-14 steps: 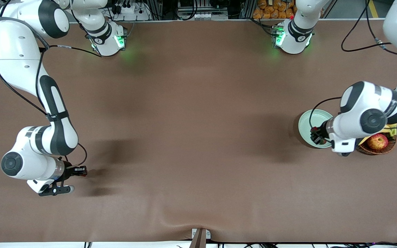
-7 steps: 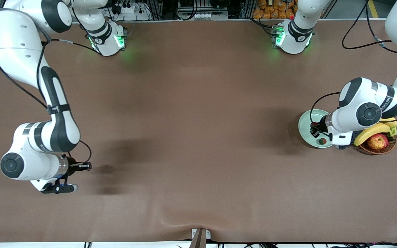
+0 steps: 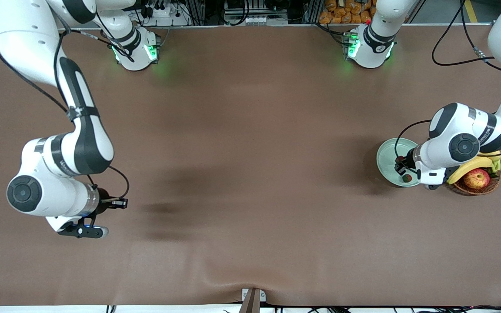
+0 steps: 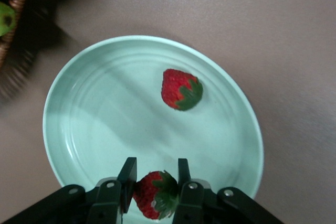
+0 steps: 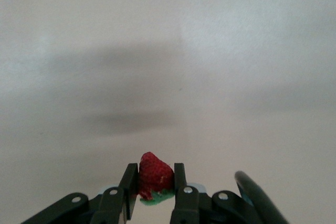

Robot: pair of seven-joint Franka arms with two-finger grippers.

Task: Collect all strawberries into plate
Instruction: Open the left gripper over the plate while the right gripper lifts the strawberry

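The pale mint plate [image 3: 387, 154] sits at the left arm's end of the table, beside the basket. One strawberry [image 3: 406, 177] lies in it and shows in the left wrist view [image 4: 181, 88]. My left gripper [image 3: 400, 167] is low over the plate [image 4: 94, 129]. In the left wrist view the left gripper [image 4: 155, 174] is shut on a second strawberry [image 4: 152, 198]. My right gripper [image 3: 120, 202] is over bare table at the right arm's end. In the right wrist view the right gripper [image 5: 155, 167] is shut on a third strawberry [image 5: 153, 179].
A brown wicker basket [image 3: 472, 189] with a red-yellow apple [image 3: 476, 178] and a banana [image 3: 472, 165] stands right beside the plate. Its edge shows in the left wrist view [image 4: 18, 3]. A brown cloth [image 3: 250, 152] covers the table.
My right gripper has carried its strawberry toward the middle of the table. My left gripper has shifted slightly over the plate, uncovering the strawberry that lies in it.
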